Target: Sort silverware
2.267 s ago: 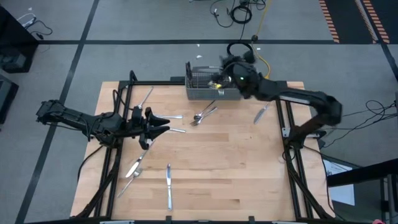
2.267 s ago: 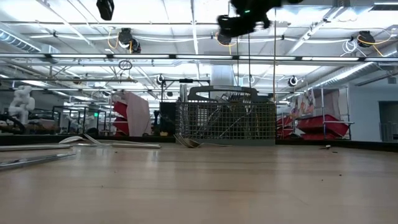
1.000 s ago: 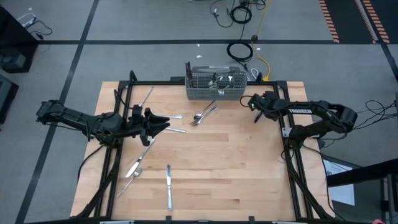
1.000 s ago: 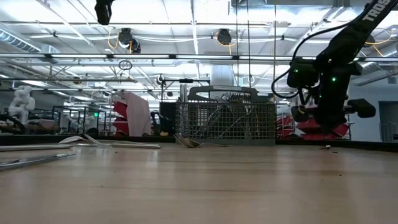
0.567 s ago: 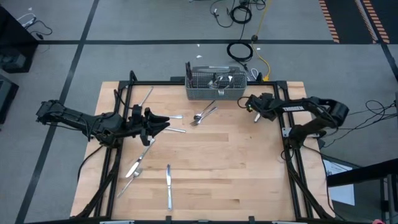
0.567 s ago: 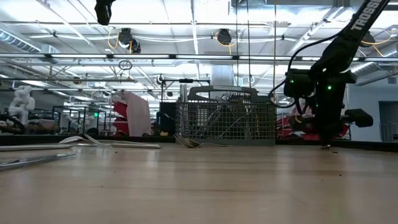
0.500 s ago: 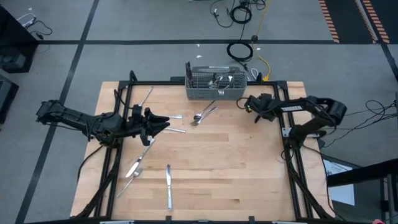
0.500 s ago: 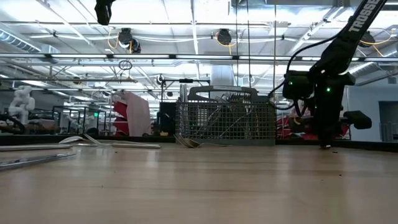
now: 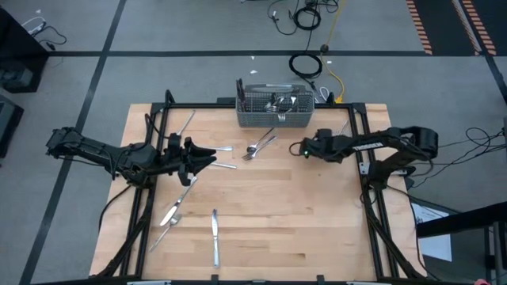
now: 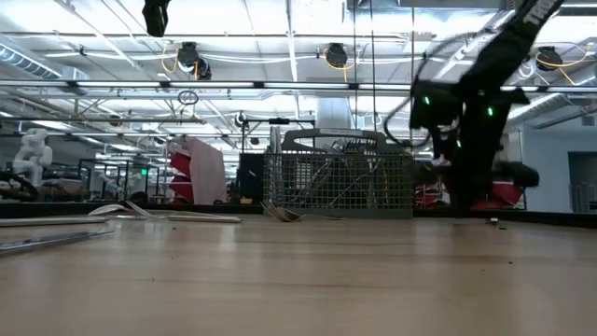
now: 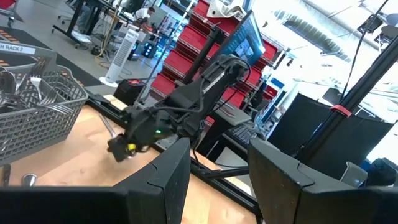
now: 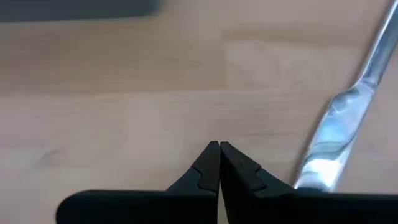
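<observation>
Just beside the right gripper, fingers pinched together and empty, a shiny slim silver knife.

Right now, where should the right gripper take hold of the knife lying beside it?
Likely mid-length, from straight above, straddling its narrow width: the knife lies flat on the table. The right gripper, shut beside it, must open first.

Wooden table with scattered silverware

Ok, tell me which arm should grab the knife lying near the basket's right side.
Probably the right: the right gripper, shut and empty, hovers beside that knife. The left gripper waits across the table.
</observation>
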Controlling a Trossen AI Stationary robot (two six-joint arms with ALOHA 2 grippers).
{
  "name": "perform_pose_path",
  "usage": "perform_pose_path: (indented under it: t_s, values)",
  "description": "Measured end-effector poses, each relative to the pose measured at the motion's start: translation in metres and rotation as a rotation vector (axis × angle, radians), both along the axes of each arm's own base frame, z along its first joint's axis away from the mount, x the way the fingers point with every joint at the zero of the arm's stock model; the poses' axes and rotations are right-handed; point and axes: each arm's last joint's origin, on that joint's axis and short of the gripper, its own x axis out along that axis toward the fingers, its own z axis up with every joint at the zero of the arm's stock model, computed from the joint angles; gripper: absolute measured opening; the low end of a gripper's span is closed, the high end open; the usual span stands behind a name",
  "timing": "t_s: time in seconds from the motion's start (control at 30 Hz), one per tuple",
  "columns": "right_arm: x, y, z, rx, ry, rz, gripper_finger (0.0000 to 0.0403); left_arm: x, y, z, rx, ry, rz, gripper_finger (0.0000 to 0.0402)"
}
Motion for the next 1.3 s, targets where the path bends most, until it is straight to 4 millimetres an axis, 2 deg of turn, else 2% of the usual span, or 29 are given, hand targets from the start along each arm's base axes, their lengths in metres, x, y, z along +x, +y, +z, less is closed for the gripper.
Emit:
perform_pose_path:
  t_s: [0.13, 0.33, 0.53, 0.7, 0.93, 1.1, 1.3]
  values:
    - [-0.008, -0.003, 0.024, -0.096, 0.221, -0.060, 0.0000, 0.000, 0.000, 0.000, 0.000, -0.004, -0.007, 0.0164]
    - [-0.022, -0.016, 0.020, -0.081, 0.289, -0.137, 0.0000, 0.000, 0.000, 0.000, 0.000, -0.004, -0.008, 0.0164]
    - [-0.035, -0.025, 0.004, -0.084, 0.258, -0.197, 0.0000, 0.000, -0.001, 0.000, 0.003, 0.000, -0.030, 0.0164]
    - [-0.040, -0.031, -0.010, -0.074, 0.194, -0.178, 0.0000, 0.000, -0.001, 0.000, 0.004, 0.003, -0.030, 0.0164]
    - [-0.043, -0.029, -0.016, -0.046, 0.160, -0.189, 0.0000, 0.000, -0.001, 0.000, 0.004, 0.004, -0.030, 0.0164]
    - [-0.035, -0.023, -0.016, -0.037, 0.103, -0.158, 0.0000, 0.000, -0.001, 0.000, 0.004, 0.004, -0.030, 0.0164]
    - [-0.020, -0.001, -0.016, -0.011, -0.014, -0.128, 0.0000, 0.000, -0.001, 0.000, 0.003, -0.002, -0.030, 0.0164]
